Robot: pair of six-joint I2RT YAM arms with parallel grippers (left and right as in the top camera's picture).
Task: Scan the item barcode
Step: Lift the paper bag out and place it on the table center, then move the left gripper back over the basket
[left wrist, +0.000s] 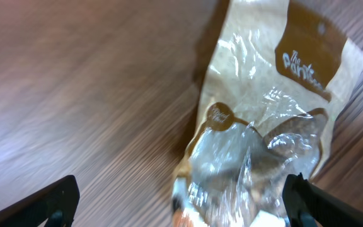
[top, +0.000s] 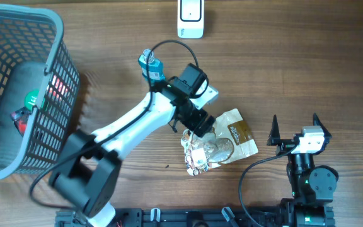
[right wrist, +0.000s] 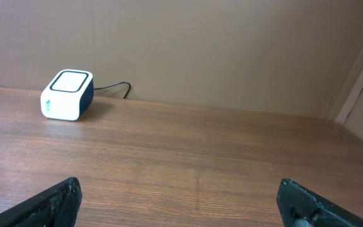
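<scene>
"Two things I needed: where the item was, and what held it. Start from the left."

"Farthest left stood the grey basket (top: 55,38), with things inside it too dim to name. Next came a small blue item (top: 150,63) on the table (top: 295,50). After that came the white scanner (top: 191,19) at the far edge, well apart from the rest."

"And the item to be scanned?"

"The snack bag (top: 232,140) lay flat near the middle of the table, crumpled, its brown printed face up. The left gripper (left wrist: 181,189) hovered right over it with its jaws spread wide, one to each side, clamping nothing."

"The right one?"

"The right gripper (top: 295,126) sat further right, clear of the bag. It was likewise spread and empty, and its camera looked across the table at the scanner."

"So which step was that?"

"I judged it the pick-up, since the bag was loose and not yet presented to the scanner. I could not find the barcode in any view. The next move called for a firm pinch on the slippery film and a lift toward the scanner. The bag would then need turning so that the code faced the scanner's window."
</scene>
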